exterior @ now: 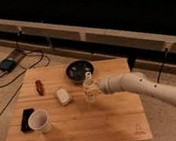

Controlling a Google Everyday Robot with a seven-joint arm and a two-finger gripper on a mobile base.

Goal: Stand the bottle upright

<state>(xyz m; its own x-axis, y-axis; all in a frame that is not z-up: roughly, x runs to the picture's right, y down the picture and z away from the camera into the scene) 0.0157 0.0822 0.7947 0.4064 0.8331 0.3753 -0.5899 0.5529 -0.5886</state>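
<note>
**A:** Starting at the left, what lay on the wooden table (90,123)?

**B:** At the near left corner a flat black object (27,119) lay beside the white paper cup (39,121), the two touching or nearly so. The cup stood upright with its mouth open to the ceiling. Farther back a small reddish-brown item (39,86) lay on its side, well apart from both. None of these seemed to belong to the job; I'd judge they were simply left out of the arm's way.

**A:** And toward the middle?

**B:** A small whitish rounded block (63,96) sat just left of the bottle (89,88), near it but not touching. Behind them, close to the far edge, was a dark round bowl (78,69).

**A:** Where was the bottle itself?

**B:** About the middle of the table, upright or very nearly, white cap on top, its base at or just above the wood; I could not tell which.

**A:** And the gripper?

**B:** The gripper (95,88) came in from the right on the pale arm (150,89) and was closed on the bottle's body from the side. A side hold at mid-height makes sense to me: it lets the wrist swing the bottle vertical while leaving the base free to meet the table.

**A:** So how far along was the task?

**B:** Close to finished, in my judgement. What remained was to settle the base flat and let go without tipping it, a real risk with so slim a bottle.
</note>
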